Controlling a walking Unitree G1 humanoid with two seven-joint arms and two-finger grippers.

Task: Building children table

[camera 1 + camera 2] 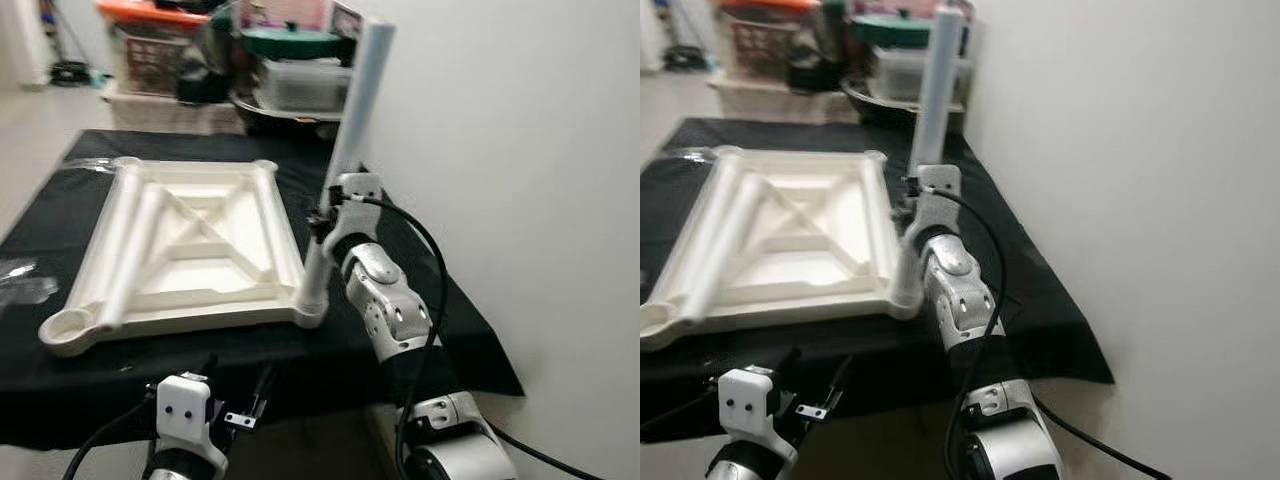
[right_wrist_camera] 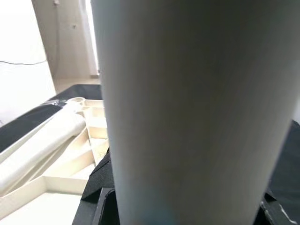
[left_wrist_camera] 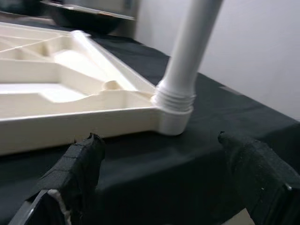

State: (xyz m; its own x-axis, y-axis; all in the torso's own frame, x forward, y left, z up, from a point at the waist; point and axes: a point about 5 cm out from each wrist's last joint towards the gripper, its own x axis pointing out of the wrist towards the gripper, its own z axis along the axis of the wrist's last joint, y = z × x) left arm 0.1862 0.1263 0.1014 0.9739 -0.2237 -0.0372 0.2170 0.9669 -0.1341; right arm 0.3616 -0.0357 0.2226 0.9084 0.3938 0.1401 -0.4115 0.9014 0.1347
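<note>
The white children's table top (image 1: pixel 283 232) lies upside down on a black cloth. One white leg (image 1: pixel 356 100) stands upright in its near right corner socket (image 1: pixel 311 305). My right gripper (image 1: pixel 320 221) is shut on this leg a little above the socket; in the right wrist view the leg (image 2: pixel 187 108) sits close up between the black fingers (image 2: pixel 96 185). A second leg (image 1: pixel 128 250) lies flat along the top's left side. My left gripper (image 1: pixel 238 380) hangs low before the table's front edge, open, its fingers (image 3: pixel 79 161) wide apart and holding nothing, facing the socket (image 3: pixel 174 117).
The black cloth (image 1: pixel 455 305) hangs over the table's near and right edges. A white wall (image 1: pixel 520 150) stands close on the right. Behind the table are stacked storage bins (image 1: pixel 300 80), a basket with an orange lid (image 1: pixel 150 40) and a dark bowl. Clear plastic wrap (image 1: pixel 22 280) lies at the left.
</note>
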